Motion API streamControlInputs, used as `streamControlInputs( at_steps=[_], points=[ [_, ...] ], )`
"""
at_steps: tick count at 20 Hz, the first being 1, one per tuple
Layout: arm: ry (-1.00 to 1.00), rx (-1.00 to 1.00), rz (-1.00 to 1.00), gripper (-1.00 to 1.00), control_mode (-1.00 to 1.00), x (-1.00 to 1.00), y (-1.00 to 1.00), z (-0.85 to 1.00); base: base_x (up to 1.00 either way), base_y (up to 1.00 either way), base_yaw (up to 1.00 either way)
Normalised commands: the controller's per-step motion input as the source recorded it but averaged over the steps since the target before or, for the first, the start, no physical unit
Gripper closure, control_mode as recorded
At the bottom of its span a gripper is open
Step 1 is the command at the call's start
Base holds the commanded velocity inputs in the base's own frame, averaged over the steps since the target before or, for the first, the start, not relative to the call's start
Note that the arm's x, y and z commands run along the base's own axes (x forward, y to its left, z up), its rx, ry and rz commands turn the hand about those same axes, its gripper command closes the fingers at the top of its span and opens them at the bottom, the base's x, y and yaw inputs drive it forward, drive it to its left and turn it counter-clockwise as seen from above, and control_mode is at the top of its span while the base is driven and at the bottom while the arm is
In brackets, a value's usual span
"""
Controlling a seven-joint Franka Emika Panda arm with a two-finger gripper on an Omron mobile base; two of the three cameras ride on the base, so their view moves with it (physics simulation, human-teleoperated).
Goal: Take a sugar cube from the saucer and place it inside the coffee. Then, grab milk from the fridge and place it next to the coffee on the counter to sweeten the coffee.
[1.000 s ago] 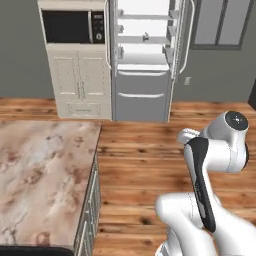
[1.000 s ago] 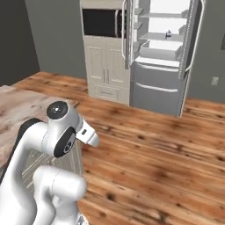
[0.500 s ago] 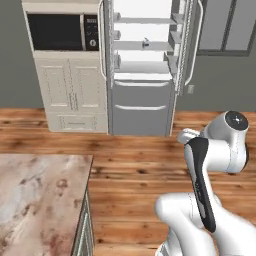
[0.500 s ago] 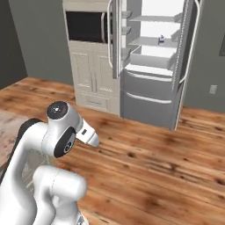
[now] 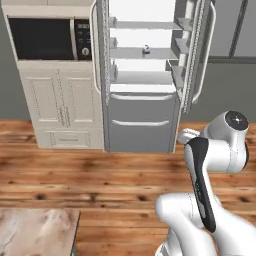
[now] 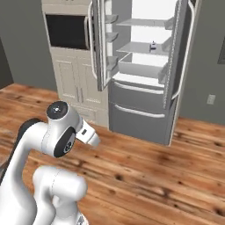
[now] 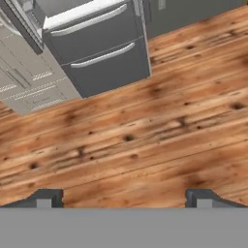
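The fridge [image 5: 145,75] fills the upper middle of the left base frame, both doors open, grey drawers below. At its left stands the cream cabinet [image 5: 60,100] with a black microwave [image 5: 47,37]. A corner of the counter [image 5: 35,232] shows at the lower left. The milk [image 5: 146,49] is a small carton on a middle shelf. The fingers [image 7: 121,197] stand wide apart and hold nothing, above the wooden floor [image 7: 145,131].

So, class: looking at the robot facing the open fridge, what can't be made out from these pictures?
- Small item on a fridge shelf, both base views: too small to identify.
- Counter, left base view: cut off by the bottom edge.
- Gripper, hand view: open, but just the fingertips show above the bottom edge.
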Motion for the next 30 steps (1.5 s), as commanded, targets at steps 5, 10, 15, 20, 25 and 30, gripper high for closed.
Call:
streamControlInputs(
  at_steps=[5, 10, 15, 20, 25, 30],
  points=[
    [0.0, 0.0, 0.0, -1.0, 1.0, 0.0, 0.0, 0.0, 1.0, -0.22, -0.03],
    [0.0, 0.0, 0.0, -1.0, 1.0, 0.0, 0.0, 0.0, 1.0, -0.09, -0.05],
    [0.0, 0.0, 0.0, -1.0, 1.0, 0.0, 0.0, 0.0, 1.0, 0.0, -0.08],
    [0.0, 0.0, 0.0, -1.0, 1.0, 0.0, 0.0, 0.0, 1.0, 0.09, -0.05],
    [0.0, 0.0, 0.0, -1.0, 1.0, 0.0, 0.0, 0.0, 0.98, 0.26, -0.07],
    [0.0, 0.0, 0.0, -1.0, 1.0, 0.0, 0.0, 0.0, 0.55, 0.25, -0.04]
  ],
)
